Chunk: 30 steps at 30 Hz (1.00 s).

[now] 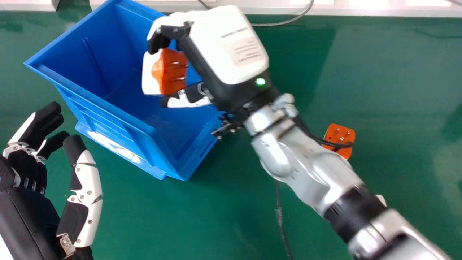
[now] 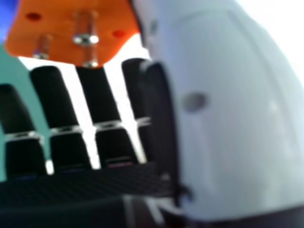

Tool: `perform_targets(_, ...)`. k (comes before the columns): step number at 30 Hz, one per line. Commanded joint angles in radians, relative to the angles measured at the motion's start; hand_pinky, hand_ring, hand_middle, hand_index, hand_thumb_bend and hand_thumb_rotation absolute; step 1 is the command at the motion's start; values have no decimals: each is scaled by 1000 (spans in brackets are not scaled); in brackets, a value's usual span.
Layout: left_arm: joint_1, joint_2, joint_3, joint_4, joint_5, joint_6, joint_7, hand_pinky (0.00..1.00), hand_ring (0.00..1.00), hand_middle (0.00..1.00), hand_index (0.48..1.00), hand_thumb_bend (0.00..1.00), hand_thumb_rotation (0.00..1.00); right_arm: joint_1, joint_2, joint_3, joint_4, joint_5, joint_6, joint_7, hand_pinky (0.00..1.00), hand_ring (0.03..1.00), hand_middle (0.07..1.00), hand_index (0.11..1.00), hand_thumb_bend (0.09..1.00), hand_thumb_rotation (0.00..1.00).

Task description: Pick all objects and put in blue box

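Right hand (image 1: 231,50) grips the orange-and-white plug (image 1: 174,72) between fingers and thumb above the interior of the blue box (image 1: 104,104), release pending; left hand (image 1: 87,189), fingers relaxed and unloaded, is beside the box. Task judged unfinished: the held piece needs lowering and letting go, and a second orange plug (image 1: 339,135) lies on the green surface (image 1: 397,108), partly covered by the right arm. A white piece (image 1: 381,199) peeks out past that arm, possibly another item to collect; its identity cannot be told.
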Motion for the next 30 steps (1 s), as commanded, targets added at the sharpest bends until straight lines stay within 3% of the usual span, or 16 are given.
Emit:
perform_targets(1,-12,-66,5,0,-6,-24,3,678,729,727,744,251,0,-100,41,27,110,-9,-5,-88,358,434,493,516,499,0)
perform_targets(9,-24,-68,16,3,8,-22,4,672,734,726,749,232,0,-196,112,85,388,4,9,-240,340,428,461,528,499,0)
perform_targets(12,-25,-65,14,2,-1,-24,-2,675,738,729,750,232,0,-197,92,109,375,-3,23,-211,327,451,516,544,492,0)
perform_targets(13,-25,-64,13,2,-5,-23,-4,680,741,731,751,233,0,-197,84,115,364,-2,27,-191,373,514,599,526,500,43)
perform_targets(16,-30,-70,13,4,0,-17,-2,683,741,730,748,239,0,-186,67,122,324,8,35,-154,580,779,866,749,807,126)
perform_targets(18,-35,-70,14,6,-2,-17,-2,679,738,728,745,240,0,-178,56,119,299,20,28,-128,699,909,963,843,892,189)
perform_targets(20,-38,-68,15,7,-4,-17,-4,678,737,728,746,241,0,-173,47,122,281,27,19,-117,812,977,991,920,912,213)
perform_targets(24,-41,-69,18,9,3,-17,-2,672,735,728,747,242,0,-164,41,139,261,12,33,-159,973,999,1000,981,947,212)
perform_targets(28,-37,-66,15,10,-2,-27,-5,677,739,730,749,240,0,-151,32,151,226,13,31,-162,999,1000,1000,999,938,236)
perform_targets(30,-32,-68,14,7,6,-26,-2,679,740,733,751,239,0,-134,17,148,186,23,14,-159,1000,1000,1000,1000,932,238)
